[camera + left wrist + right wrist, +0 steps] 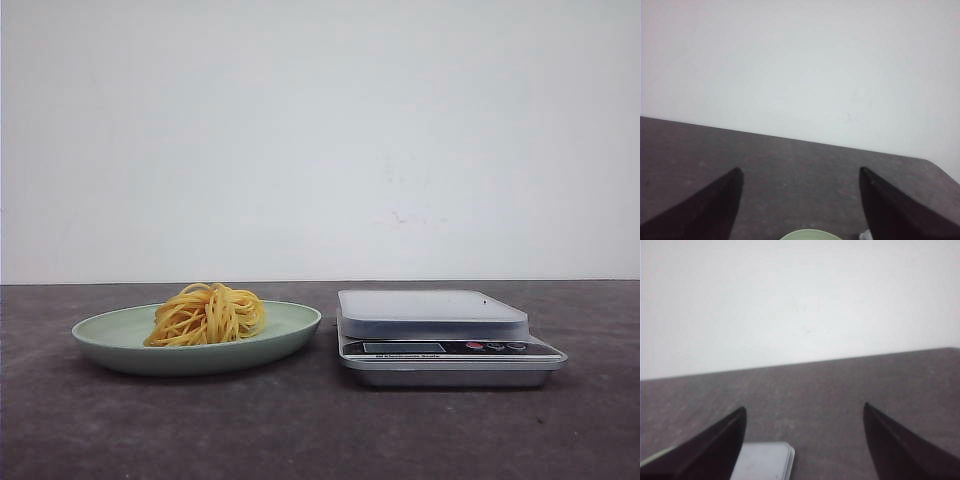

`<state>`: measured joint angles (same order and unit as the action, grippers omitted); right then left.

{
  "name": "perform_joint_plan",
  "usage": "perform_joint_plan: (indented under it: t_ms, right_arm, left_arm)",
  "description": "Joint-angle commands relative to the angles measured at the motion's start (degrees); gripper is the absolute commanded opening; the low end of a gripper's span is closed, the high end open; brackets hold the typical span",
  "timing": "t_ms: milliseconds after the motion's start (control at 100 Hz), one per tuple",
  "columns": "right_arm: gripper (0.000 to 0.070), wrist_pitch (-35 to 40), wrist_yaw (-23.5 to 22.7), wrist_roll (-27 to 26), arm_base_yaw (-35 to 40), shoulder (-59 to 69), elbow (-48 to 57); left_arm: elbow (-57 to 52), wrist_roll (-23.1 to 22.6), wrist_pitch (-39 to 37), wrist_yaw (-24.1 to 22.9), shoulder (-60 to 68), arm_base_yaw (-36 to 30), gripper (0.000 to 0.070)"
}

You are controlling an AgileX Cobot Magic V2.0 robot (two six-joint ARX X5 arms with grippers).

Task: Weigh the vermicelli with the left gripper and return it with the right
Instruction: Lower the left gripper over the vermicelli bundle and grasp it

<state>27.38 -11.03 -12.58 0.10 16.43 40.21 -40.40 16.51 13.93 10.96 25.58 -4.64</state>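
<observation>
Vermicelli (207, 314), a yellow-orange noodle nest, sits in our pale green plate (290, 330) beside the bare grey scale (440, 340); both our left gripper (800, 172) and right gripper (805, 407) spread wide, empty.

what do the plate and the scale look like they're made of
The plate looks like matte pale green plastic or melamine: even colour, soft dull sheen, thin rim; glazed ceramic can't be ruled out. The scale seems to have a brushed metal, likely stainless, platform and body, judging by its grey satin look, with a dark glossy front panel, probably plastic.
</observation>
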Motion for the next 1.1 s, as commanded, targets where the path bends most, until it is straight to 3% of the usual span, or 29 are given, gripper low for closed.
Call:
perform_joint_plan:
  t_ms: [0, 230, 340, 440, 610, 1090]
  right_arm:
    - [0.0472, 1.0, -1.1, 1.7, 0.2, 2.8, 3.5]
    - [0.0472, 2.9, -4.0, 2.5, 0.2, 10.5, 10.3]
    - [0.0472, 2.8, -4.2, 2.5, 0.2, 12.1, 11.0]
    - [0.0472, 3.5, -4.2, 2.5, 0.2, 13.2, 11.0]
    - [0.0472, 5.8, -4.0, 2.8, 0.2, 14.3, 11.0]
    - [0.0472, 7.9, -4.0, 2.9, 0.2, 14.3, 11.0]
  left_arm:
    - [-3.6, -0.6, -0.5, 1.0, 4.5, -0.7, 0.0458]
    - [-14.1, -1.2, 5.9, 0.4, 26.3, -6.7, 0.0457]
    - [-15.8, -1.2, 5.7, -2.6, 36.1, -11.3, 0.0454]
    - [-16.2, -1.8, 5.0, -7.8, 44.4, -15.6, 0.0392]
    - [-16.3, -1.5, 3.0, -8.9, 54.9, -19.8, 0.0393]
    - [-16.3, -0.4, 2.4, -17.2, 66.0, -30.3, 0.0394]
